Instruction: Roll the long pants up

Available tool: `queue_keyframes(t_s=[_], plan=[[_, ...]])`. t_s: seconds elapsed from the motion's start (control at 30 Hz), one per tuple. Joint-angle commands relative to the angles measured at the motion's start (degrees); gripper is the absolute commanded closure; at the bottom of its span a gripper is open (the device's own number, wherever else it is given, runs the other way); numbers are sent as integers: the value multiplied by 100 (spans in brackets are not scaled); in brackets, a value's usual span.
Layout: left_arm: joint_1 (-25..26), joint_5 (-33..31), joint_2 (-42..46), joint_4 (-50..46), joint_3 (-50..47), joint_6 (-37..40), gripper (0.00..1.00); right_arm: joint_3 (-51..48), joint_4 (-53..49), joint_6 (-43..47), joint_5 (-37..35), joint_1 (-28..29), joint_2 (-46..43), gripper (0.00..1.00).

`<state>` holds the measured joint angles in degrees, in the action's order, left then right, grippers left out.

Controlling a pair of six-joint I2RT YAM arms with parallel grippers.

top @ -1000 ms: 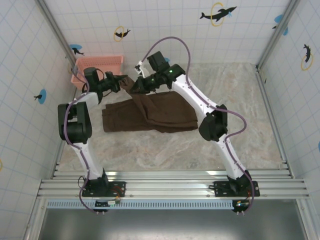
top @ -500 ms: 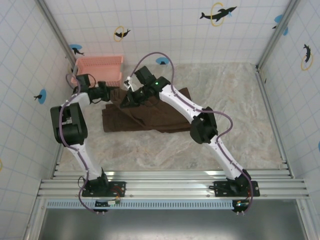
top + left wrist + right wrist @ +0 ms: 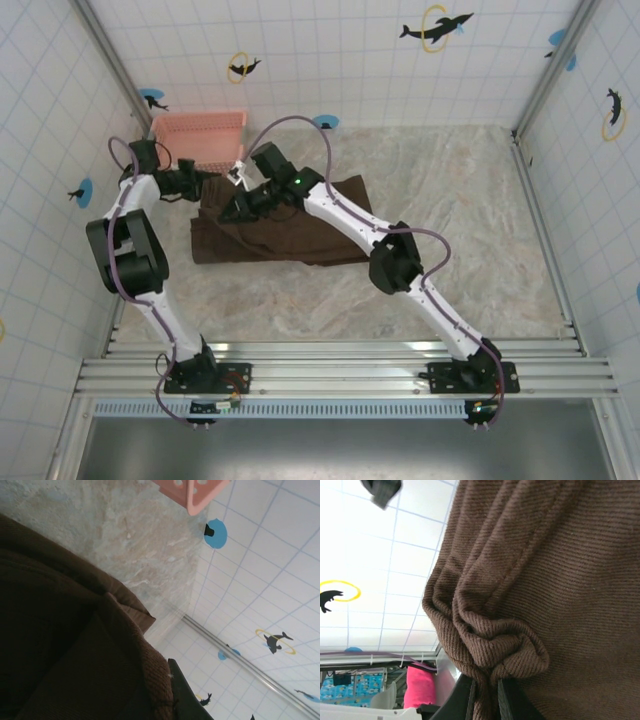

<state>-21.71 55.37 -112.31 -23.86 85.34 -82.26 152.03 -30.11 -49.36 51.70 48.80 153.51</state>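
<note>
The long pants, dark brown ribbed cloth, lie folded across the middle left of the table. My left gripper is at their far left corner, shut on the cloth edge. In the left wrist view the pants bunch against one dark finger. My right gripper is just right of the left one, holding the cloth raised. In the right wrist view it is the right gripper that pinches a gathered fold of the pants between nearly closed jaws.
A pink basket stands at the back left by the tiled wall, close behind my left gripper; its corner, the basket, shows in the left wrist view. Bare marbled table stretches right of the pants and in front of them.
Both grippers have moved left, carrying the held cloth with them. The pants' left edge now lies farther left, and the raised fold has come down flatter.
</note>
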Motion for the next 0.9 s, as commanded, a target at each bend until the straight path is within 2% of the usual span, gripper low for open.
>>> queue_keyframes(t_s=[0.0, 0.17, 0.23, 0.3, 0.37, 0.43, 0.5, 0.6, 0.7, 0.73, 0.77, 0.8, 0.87], plan=[[-105, -361, -295, 203, 323, 222, 100, 338, 321, -521, 822, 424, 460, 86], [-105, -416, -573, -142, 680, 461, 100, 371, 1597, -1356, 832, 415, 905, 75], [-112, -463, -657, -388, 839, 647, 100, 468, 1702, -1485, 819, 403, 1065, 70], [-114, -543, -725, -706, 1003, 896, 85, 471, 1735, -1515, 860, 403, 1158, 59], [-112, -598, -765, -850, 1080, 1054, 66, 472, 1641, -1515, 847, 402, 1233, 55], [-114, -647, -775, -938, 1090, 1146, 56, 486, 1696, -1561, 909, 409, 1323, 49], [-113, -735, -766, -1111, 1130, 1283, 41, 499, 1651, -1594, 907, 408, 1369, 43], [-114, -894, -716, -1361, 1240, 1551, 32, 499, 1538, -1492, 976, 364, 1326, 39], [-114, -1021, -626, -1494, 1333, 1723, 29, 497, 1113, -1115, 1022, 263, 1144, 36], [-113, -1054, -570, -1518, 1345, 1774, 28, 495, 740, -872, 1022, 207, 1033, 35], [-114, -1071, -507, -1542, 1354, 1826, 15, 496, 391, -637, 1044, 128, 912, 35], [-108, -1096, -447, -1572, 1362, 1880, 11, 491, 27, -348, 1062, 54, 779, 34], [-112, -1172, -285, -1629, 1362, 2080, 11, 402, -917, 419, 1034, -144, 396, 32]])
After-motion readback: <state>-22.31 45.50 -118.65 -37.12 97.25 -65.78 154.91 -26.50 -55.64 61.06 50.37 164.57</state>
